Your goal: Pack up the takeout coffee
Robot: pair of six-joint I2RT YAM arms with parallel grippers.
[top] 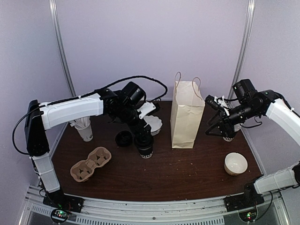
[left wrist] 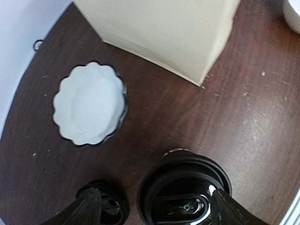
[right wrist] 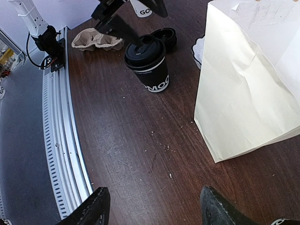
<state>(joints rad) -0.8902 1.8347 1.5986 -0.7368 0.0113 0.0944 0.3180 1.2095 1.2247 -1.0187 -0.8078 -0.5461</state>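
Note:
The takeout coffee (top: 146, 149) stands upright left of the paper bag (top: 186, 115), a dark cup with white print and a black lid (left wrist: 185, 185). My left gripper (top: 144, 139) hangs right over it, open. In the left wrist view one of the left gripper's (left wrist: 157, 213) fingers (left wrist: 225, 211) sits at the lid's rim. The other is well clear, above a loose black lid (left wrist: 101, 204). My right gripper (top: 211, 116) stands open right of the bag with nothing between its fingers (right wrist: 86, 208). The right wrist view also shows the coffee (right wrist: 150, 70).
A white fluted dish (top: 153, 124) sits between cup and bag. A loose lid (top: 124, 138) lies left of the cup. A pulp cup carrier (top: 90, 164) is at front left, a white cup of straws (top: 84, 129) behind it. A white bowl (top: 235, 163) sits front right.

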